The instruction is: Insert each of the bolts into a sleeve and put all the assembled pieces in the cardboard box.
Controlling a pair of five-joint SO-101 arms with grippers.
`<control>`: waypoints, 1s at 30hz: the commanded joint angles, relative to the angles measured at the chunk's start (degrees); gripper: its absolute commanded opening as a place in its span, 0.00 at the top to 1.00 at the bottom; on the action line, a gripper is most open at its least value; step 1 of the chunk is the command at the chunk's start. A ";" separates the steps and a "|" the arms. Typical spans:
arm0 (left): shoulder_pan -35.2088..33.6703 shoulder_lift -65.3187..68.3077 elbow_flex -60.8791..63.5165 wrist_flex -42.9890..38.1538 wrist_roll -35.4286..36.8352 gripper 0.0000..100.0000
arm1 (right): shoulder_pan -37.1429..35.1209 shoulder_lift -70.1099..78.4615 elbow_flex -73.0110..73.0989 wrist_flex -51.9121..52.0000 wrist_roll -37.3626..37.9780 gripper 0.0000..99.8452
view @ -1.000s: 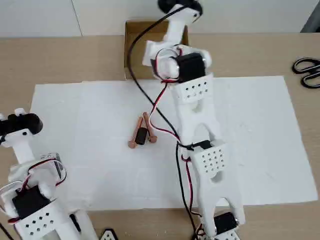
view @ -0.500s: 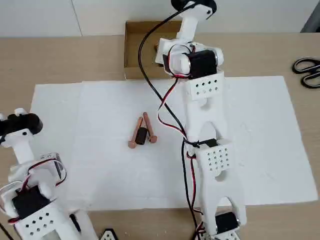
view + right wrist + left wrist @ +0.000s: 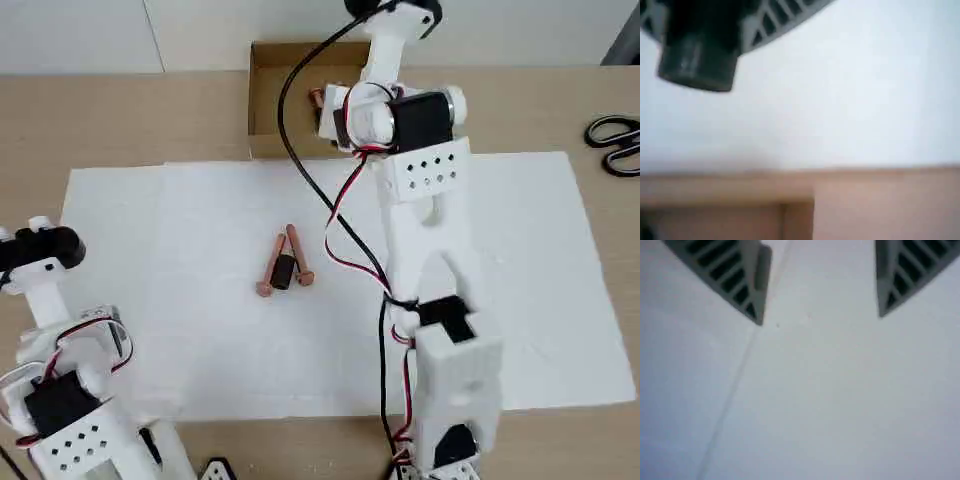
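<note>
Two copper bolts (image 3: 296, 254) lie in a V with a black sleeve (image 3: 283, 270) on the white sheet (image 3: 500, 230). The cardboard box (image 3: 264, 62) stands at the table's far edge. My right gripper (image 3: 322, 108) hangs past the box, shut on a black sleeve; a copper head (image 3: 316, 97) shows in the box. In the right wrist view the black sleeve (image 3: 695, 62) sits under a ribbed finger (image 3: 775, 20). My left gripper (image 3: 35, 245) rests at the sheet's near left, open above bare sheet, with its fingers (image 3: 740, 285) wide apart around the gap (image 3: 817, 315).
Scissors (image 3: 615, 140) lie at the far right on the wooden table (image 3: 120, 110). The right arm's links and cables (image 3: 330, 225) stretch across the sheet's middle, close to the loose bolts. The sheet's left and right parts are bare.
The right arm has swung to the right; the copper bolt head now shows more clearly in the box. The left arm and loose parts have stayed put.
</note>
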 commanded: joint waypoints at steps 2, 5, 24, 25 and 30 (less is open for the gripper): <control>0.00 0.00 -1.45 0.00 -0.18 0.86 | 0.48 -9.98 16.00 -0.13 2.46 1.00; 0.00 0.00 -1.45 0.00 -0.18 0.86 | 1.54 -10.77 22.77 -0.22 2.46 1.00; 0.00 0.00 -1.27 -0.09 -0.18 0.86 | 4.09 15.16 29.01 -1.01 10.55 1.00; 0.00 0.00 -1.01 -0.18 -0.18 0.86 | 4.09 16.31 28.84 -1.01 10.55 1.00; 0.00 0.00 0.66 -0.97 -0.18 0.86 | 3.47 16.13 26.90 -1.01 11.60 1.00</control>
